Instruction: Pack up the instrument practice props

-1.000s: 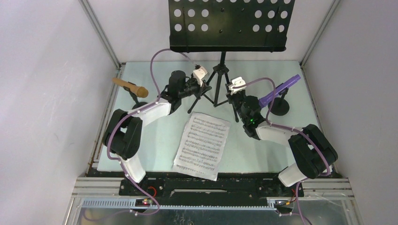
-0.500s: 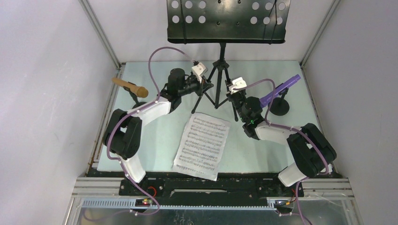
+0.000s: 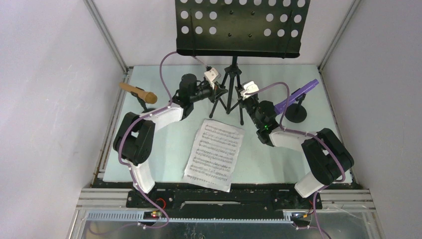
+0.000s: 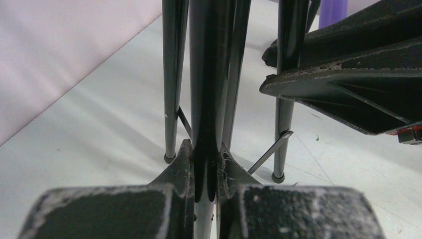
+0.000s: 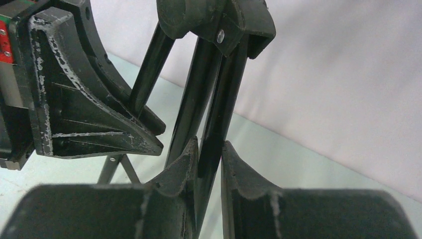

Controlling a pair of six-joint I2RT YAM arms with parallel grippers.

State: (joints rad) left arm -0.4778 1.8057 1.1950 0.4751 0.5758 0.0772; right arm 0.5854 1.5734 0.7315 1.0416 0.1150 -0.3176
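The music stand [image 3: 238,25] is seen at the upper centre of the overhead view, its tripod legs [image 3: 230,94] set on the bench [image 3: 164,144] between both grippers. The left gripper [image 4: 205,167] is closed to a narrow gap, with one thin black leg pinched between its fingers. The right gripper [image 5: 209,159] is likewise clamped narrowly on a leg. A music sheet [image 3: 215,154] is laid flat below them. A tan microphone [image 3: 138,92] is seen at left and a purple microphone [image 3: 296,95] at right, well apart from both grippers.
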